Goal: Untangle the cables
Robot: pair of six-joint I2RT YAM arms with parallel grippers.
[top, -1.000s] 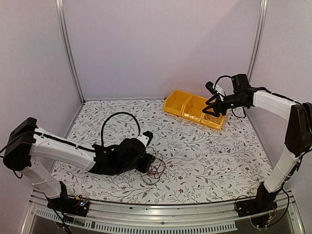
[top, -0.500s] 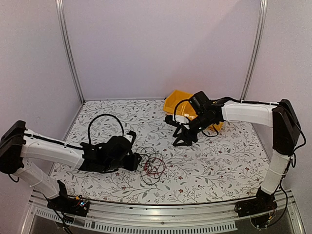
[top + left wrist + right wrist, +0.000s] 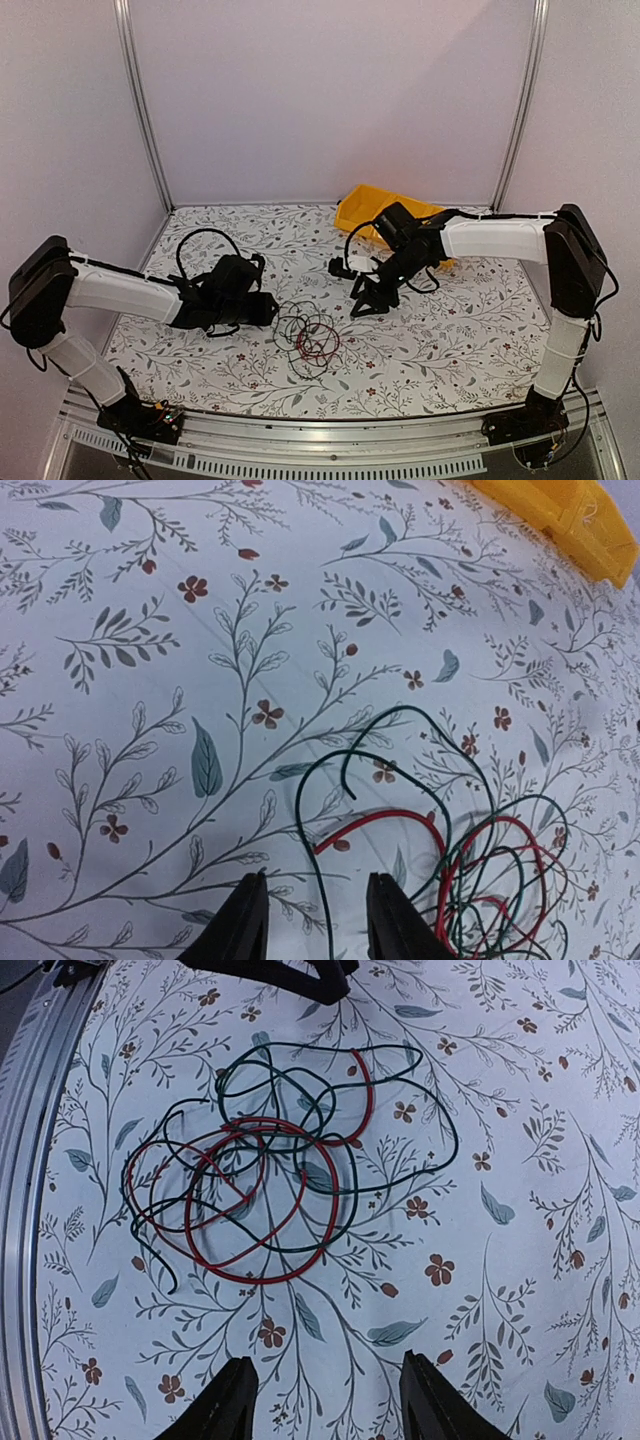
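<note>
Cables (image 3: 310,338) in flat tangle just right of left gripper (image 3: 315,900), nearer, jaws parted astride one dark strand; right gripper (image 3: 328,1380) parted, empty, farther.

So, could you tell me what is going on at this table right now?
Two robot arms are set on a tangle of red and dark cables lying on the floral tablecloth. The left gripper sits low at the tangle's left edge, open, with a dark strand running in between its fingers. The right gripper hangs open to the right of the tangle, holding nothing. A yellow bin stands at the back.
</note>
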